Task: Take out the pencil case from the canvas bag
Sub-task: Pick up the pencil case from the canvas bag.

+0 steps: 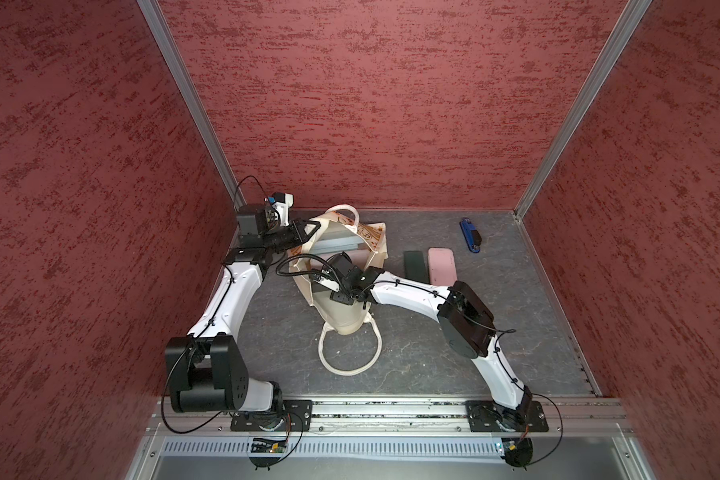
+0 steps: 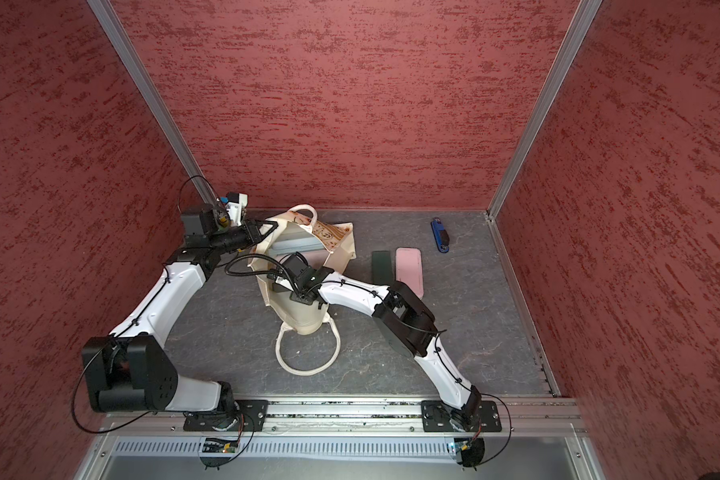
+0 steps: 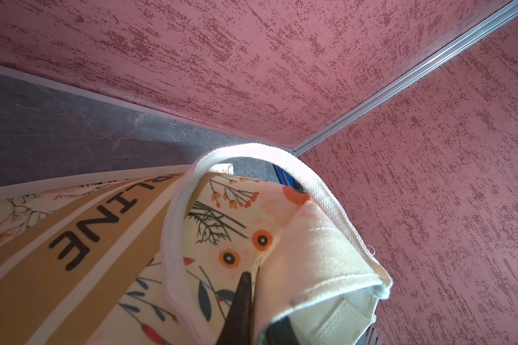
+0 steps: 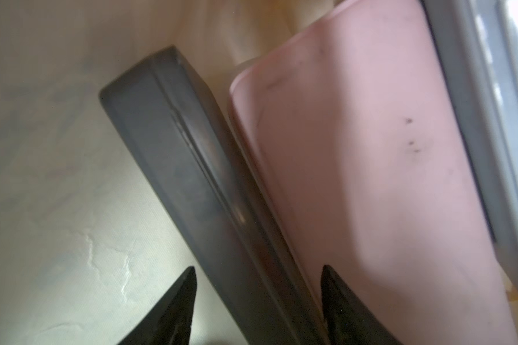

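Our left gripper's (image 1: 310, 232) jaws pinch the cream floral canvas bag (image 1: 346, 320); right gripper's (image 4: 256, 268) jaws gape around a grey case (image 4: 177, 149).

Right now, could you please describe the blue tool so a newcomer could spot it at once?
On the grey table, look to the far right corner. The blue tool lies there, beyond the flat pink piece and the dark green piece. It alone is blue, with a black top.

Woven matt cloth (canvas bag (image 1: 348, 322)).
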### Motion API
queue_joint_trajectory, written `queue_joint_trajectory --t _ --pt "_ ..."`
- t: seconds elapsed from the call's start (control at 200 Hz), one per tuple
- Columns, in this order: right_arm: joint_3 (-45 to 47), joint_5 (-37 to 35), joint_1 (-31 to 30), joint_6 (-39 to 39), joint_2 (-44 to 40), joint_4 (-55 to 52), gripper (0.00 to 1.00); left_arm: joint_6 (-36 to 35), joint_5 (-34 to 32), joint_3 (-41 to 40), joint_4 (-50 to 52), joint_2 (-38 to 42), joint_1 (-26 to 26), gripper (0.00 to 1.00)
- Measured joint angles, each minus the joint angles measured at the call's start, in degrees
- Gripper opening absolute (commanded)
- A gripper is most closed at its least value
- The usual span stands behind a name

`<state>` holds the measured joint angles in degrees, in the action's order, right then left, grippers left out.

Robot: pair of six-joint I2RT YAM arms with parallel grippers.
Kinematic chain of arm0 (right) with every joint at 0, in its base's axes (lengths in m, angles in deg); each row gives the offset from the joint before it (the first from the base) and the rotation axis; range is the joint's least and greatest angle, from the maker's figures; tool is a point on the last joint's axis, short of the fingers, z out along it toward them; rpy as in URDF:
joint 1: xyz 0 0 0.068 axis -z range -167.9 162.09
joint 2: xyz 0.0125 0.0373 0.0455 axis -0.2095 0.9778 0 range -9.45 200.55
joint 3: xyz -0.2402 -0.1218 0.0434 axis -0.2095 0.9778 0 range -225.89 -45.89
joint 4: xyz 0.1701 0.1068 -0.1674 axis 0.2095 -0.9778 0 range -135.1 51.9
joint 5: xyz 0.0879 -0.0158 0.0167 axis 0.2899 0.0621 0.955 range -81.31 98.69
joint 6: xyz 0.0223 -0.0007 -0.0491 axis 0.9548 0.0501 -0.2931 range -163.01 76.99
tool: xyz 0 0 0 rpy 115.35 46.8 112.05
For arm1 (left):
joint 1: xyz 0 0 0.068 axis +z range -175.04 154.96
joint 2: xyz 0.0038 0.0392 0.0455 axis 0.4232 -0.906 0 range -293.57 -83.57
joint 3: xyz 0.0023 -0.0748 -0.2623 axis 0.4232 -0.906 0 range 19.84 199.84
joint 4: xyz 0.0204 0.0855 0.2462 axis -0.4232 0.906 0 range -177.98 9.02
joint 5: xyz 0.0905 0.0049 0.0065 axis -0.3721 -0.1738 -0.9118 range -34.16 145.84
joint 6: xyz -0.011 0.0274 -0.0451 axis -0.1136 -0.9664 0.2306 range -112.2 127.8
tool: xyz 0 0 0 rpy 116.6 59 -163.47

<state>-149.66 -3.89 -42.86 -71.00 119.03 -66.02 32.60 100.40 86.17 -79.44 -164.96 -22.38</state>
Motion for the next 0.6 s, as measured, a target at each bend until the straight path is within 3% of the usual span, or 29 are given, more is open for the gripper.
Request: queue_joint_trajectory --t 0.105,0.376,0.601 --pt "0.0 0.5 0.0 -0.2 0.1 -0.2 0.57 0.0 0.0 0.0 0.0 0.0 0.0 0.03" --pt "0.0 0.3 0.0 -1.0 1.8 0.0 0.58 0.0 -0.1 0.0 0.0 0.0 0.0 0.03" --pt "-0.5 0.3 0.1 -1.2 1.9 0.2 0.52 0.0 -0.1 0.0 0.0 0.0 0.0 0.03"
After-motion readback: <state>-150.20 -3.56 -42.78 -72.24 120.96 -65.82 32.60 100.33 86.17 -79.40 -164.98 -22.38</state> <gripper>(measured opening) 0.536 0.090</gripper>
